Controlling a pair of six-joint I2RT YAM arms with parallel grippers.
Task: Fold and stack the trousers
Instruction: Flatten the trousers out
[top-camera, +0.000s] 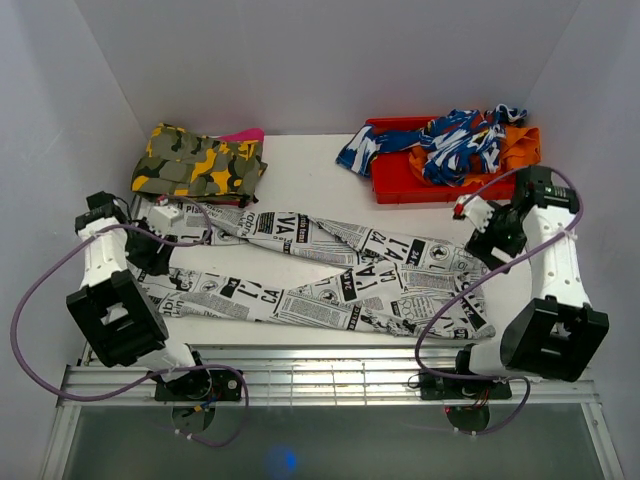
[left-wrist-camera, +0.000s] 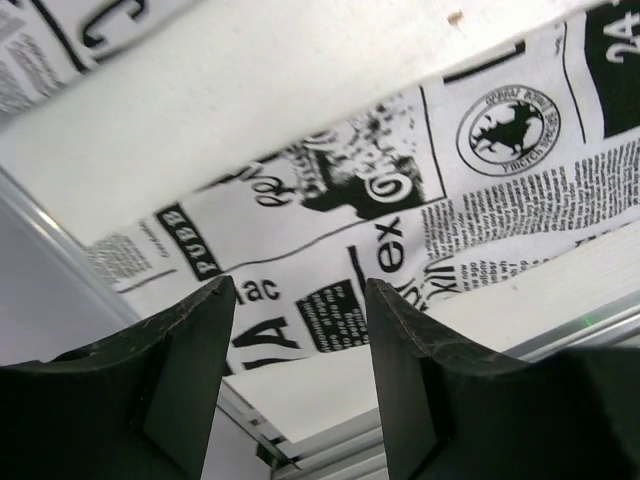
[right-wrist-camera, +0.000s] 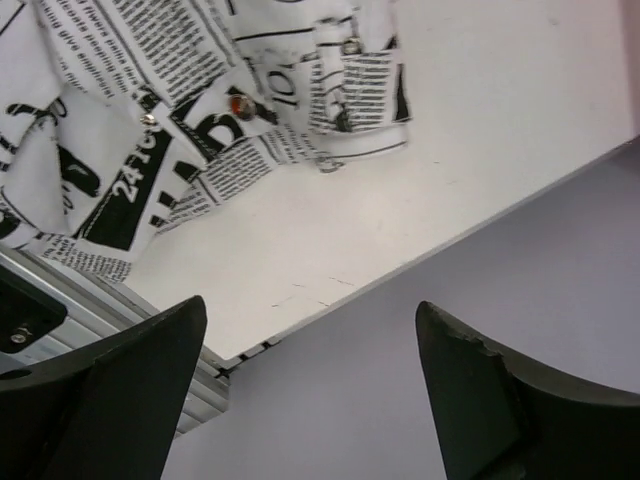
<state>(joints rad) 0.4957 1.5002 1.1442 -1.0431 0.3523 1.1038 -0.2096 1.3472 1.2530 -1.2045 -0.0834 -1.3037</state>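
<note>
Trousers (top-camera: 400, 280) lie between left gripper (left-wrist-camera: 295, 290) and right gripper (right-wrist-camera: 310, 310) (both agape); unheld.

On the trousers (left-wrist-camera: 330, 200), left wrist view: white capitals "PUB", perhaps one letter more, on a slanted black bar (left-wrist-camera: 190, 240). Large black "ex" to its right. Smaller "ac" lower down, next to a big partial "A". "24" cut off by the upper right edge. Round seal (left-wrist-camera: 508, 130) with ring lettering too small to read. Fine newsprint columns likewise unreadable. Right wrist view, same cloth: bold "24" on a dark diagonal band. Top view: only big headline letters, roughly "VA" and "CA", too blurred to be sure.
</note>
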